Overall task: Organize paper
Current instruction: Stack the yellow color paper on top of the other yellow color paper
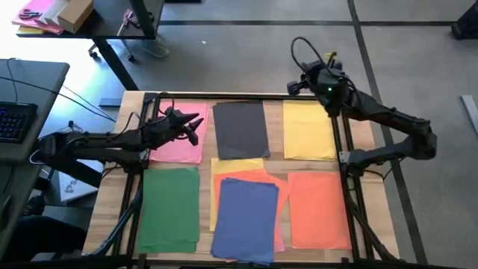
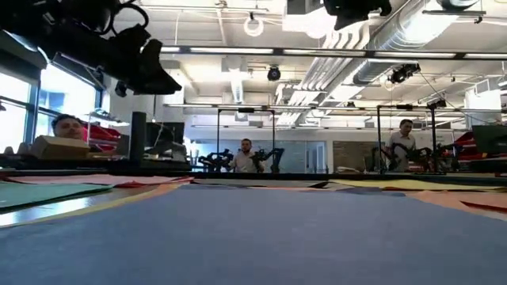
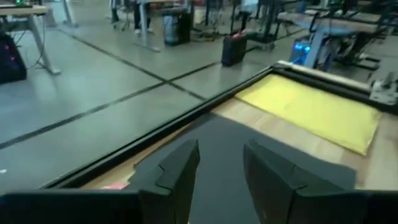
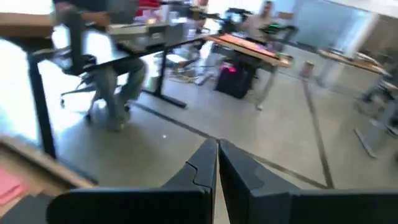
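- My left gripper (image 1: 193, 128) hangs over the pink sheet (image 1: 176, 143) at the far left of the table (image 1: 131, 104), with its fingers aimed across toward the dark grey sheet (image 1: 240, 128) just beside it.
- In the left wrist view the two fingers (image 3: 180, 174) stand spread with a clear gap, nothing between them, and the dark grey sheet lies straight ahead of them, the yellow sheet (image 3: 311, 109) beyond it.
- The low view shows this gripper well above the table top, so I judge it is not touching any paper.
- My right gripper (image 1: 317, 81) sits at the far edge of the table, above the far end of the yellow sheet; its fingers (image 4: 239, 171) are pressed together and point out at the room floor, away from the paper.
- So the left arm is the nearer one to the pink and dark grey sheets; the right is nearer the yellow.
- All three far sheets lie flat with their long axis running from near edge to far edge, side by side and apart.
- In the near row the green sheet (image 1: 170, 209) and the orange sheet (image 1: 320, 209) lie the same way; the blue sheet (image 1: 245, 220) is slightly skewed on a loose pile of yellow and orange paper between them.
- I judge the pile in the middle is where the sheets are gathering.
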You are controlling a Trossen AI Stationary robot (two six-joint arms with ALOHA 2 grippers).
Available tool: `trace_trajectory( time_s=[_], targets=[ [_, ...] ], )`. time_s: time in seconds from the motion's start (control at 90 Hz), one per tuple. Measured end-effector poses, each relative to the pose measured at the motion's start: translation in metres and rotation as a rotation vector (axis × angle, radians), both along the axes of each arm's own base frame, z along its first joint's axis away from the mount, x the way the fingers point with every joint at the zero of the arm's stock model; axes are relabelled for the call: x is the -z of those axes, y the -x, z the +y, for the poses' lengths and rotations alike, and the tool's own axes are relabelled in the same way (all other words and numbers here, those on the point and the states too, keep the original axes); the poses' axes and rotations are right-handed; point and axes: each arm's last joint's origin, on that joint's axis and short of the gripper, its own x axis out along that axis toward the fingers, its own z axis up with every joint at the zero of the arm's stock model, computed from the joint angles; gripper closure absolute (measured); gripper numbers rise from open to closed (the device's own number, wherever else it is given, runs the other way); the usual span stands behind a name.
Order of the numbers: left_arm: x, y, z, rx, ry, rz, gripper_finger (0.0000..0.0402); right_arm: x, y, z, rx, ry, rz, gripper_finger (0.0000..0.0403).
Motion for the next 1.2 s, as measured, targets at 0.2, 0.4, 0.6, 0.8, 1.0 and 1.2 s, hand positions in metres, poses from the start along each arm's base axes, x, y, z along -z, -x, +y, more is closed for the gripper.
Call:
trace_trajectory(
  time_s=[0.2,0.4,0.6,0.8,1.0,1.2],
  targets=[
    [-0.005,-0.005,-0.03,0.313,-0.122,0.052,0.0287,0.022,-0.019,0.035,-0.327,-0.031,0.064,0.0403],
    [-0.004,-0.007,-0.056,0.496,-0.133,0.052,0.0287,0.035,-0.028,0.075,-0.594,-0.038,0.126,0.0403],
    [-0.006,-0.006,-0.069,0.563,-0.148,0.032,0.0287,0.062,-0.032,0.095,-0.778,-0.097,0.149,0.0403],
    [-0.008,-0.004,-0.07,0.584,-0.155,0.021,0.0287,0.079,-0.034,0.094,-0.896,-0.11,0.114,0.0403],
    [-0.013,-0.001,-0.071,0.626,-0.173,-0.007,0.0287,0.095,-0.039,0.088,-0.938,-0.131,0.095,0.0385],
    [-0.013,0.0,-0.071,0.627,-0.171,-0.002,0.0287,0.106,-0.05,0.091,-0.953,-0.175,0.1,0.032]
  ],
)
